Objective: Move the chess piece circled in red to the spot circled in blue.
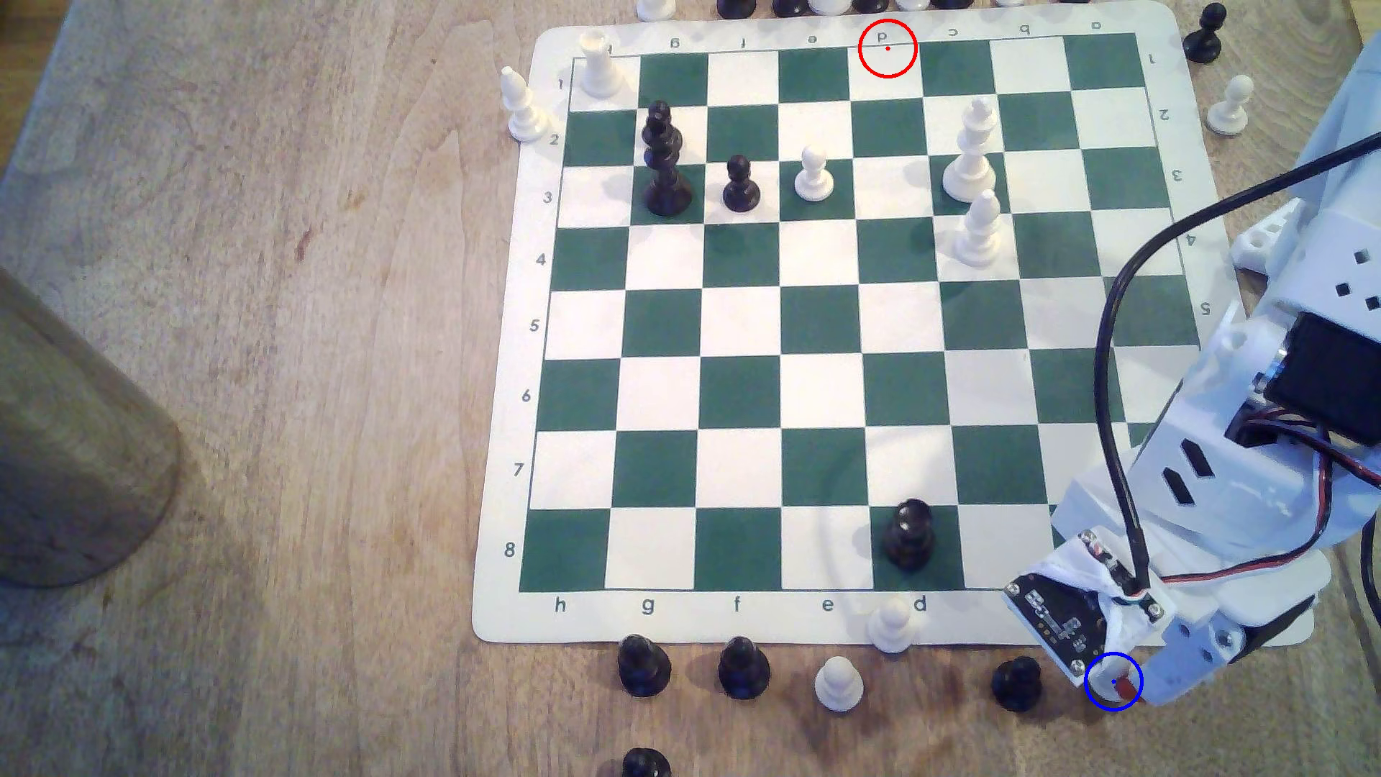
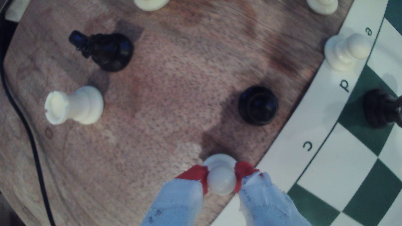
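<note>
The white pawn sits between my red-tipped fingers, which grip its round head from both sides. My gripper is shut on it over brown wood just off the chess mat's corner. In the exterior view my gripper and a sliver of the pawn lie inside the blue ring, at the lower right below the mat. I cannot tell whether the pawn's base touches the wood. The red ring at the mat's far edge, over the letter d, holds no piece.
A black pawn stands close beside the gripper. More pawns line the mat's near edge, one white pawn on its border. A white rook and a black piece stand on the wood.
</note>
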Action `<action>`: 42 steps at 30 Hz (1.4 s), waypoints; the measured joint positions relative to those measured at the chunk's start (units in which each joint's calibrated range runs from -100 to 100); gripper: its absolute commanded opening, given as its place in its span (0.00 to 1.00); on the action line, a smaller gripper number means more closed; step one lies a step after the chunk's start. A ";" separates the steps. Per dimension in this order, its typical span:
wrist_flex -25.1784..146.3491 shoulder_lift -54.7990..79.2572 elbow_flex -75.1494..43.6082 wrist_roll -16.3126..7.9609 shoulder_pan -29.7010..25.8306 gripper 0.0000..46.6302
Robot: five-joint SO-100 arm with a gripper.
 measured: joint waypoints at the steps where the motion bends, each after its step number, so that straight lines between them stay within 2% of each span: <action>1: -0.08 0.17 0.00 0.00 0.00 0.00; 3: -0.24 0.67 0.00 0.00 0.00 0.00; 7: -0.88 0.84 0.00 0.00 0.00 0.20; 13: -0.80 0.84 0.00 0.00 0.00 0.32; 23: 10.12 -2.93 0.00 1.37 0.07 0.38; 32: 21.35 -14.58 0.00 1.81 1.11 0.34; 33: 22.07 -15.42 0.00 1.81 1.25 0.29; 34: 22.95 -16.34 0.00 1.81 1.25 0.17; 35: 23.90 -17.51 0.00 1.81 1.47 0.00; 40: 26.06 -25.89 1.90 2.10 6.93 0.00; 42: 26.06 -30.58 2.53 2.98 12.02 0.00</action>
